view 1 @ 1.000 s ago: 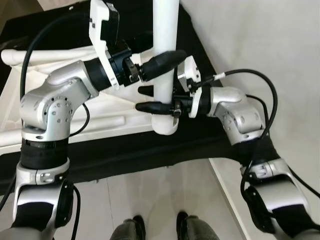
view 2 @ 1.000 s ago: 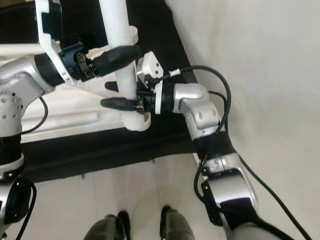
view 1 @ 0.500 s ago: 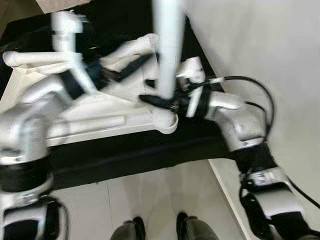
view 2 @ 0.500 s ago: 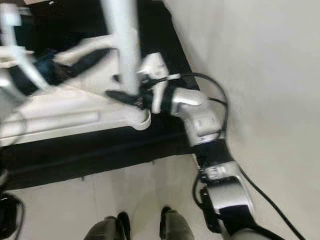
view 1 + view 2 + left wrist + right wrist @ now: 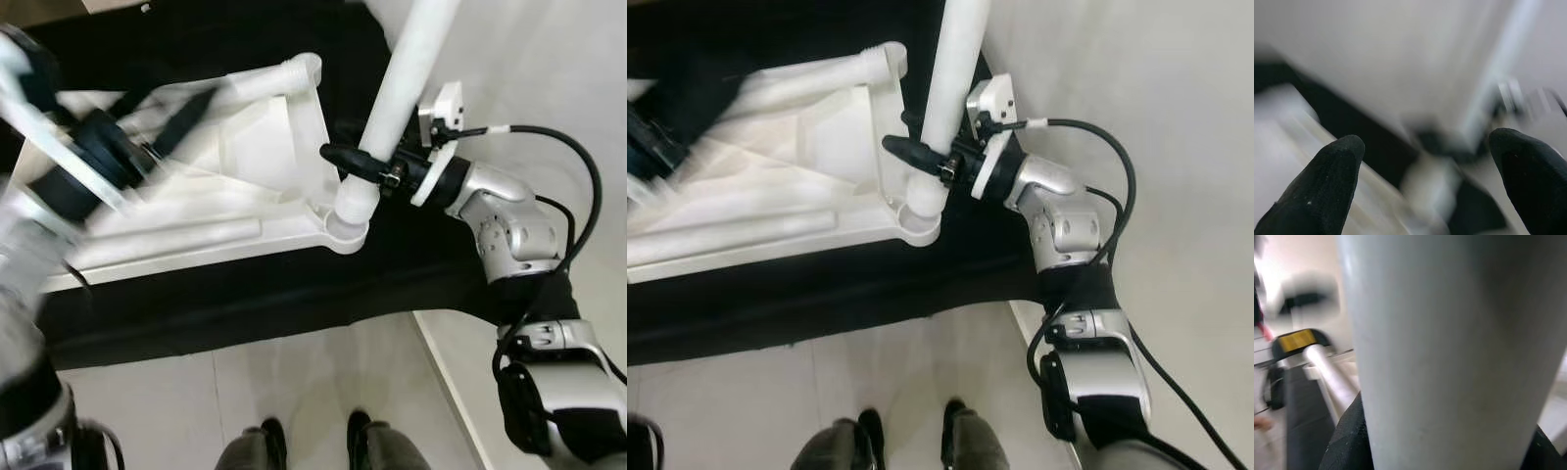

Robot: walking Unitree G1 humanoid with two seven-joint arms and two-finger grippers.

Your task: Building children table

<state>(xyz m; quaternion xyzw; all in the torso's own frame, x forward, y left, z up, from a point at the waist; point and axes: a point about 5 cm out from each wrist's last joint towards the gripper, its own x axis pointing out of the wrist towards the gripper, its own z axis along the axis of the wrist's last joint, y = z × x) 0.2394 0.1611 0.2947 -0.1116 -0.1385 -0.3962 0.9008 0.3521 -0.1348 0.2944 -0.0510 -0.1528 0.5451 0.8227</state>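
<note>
An upturned white children's table top point(image 5: 211, 201) lies on a black mat. A white round table leg point(image 5: 397, 93) stands tilted in the corner socket point(image 5: 351, 217) nearest me. My right gripper point(image 5: 372, 166) is shut on the leg just above the socket, and up close the leg point(image 5: 1449, 347) sits between its black fingers point(image 5: 1347, 435). My left gripper point(image 5: 181, 110), blurred, hangs over the table top well left of the leg. It is open, with nothing between its fingers point(image 5: 1327, 186).
The black mat point(image 5: 245, 294) ends at pale floor tiles point(image 5: 313, 382) by my feet. A white wall point(image 5: 549, 69) runs close along the right, behind my right arm. Another white leg point(image 5: 250, 83) lies along the table top's far edge.
My left gripper has let go of the leg and swung away to the left. The leg now leans to the right, held by the right gripper alone. The table top has shifted.
</note>
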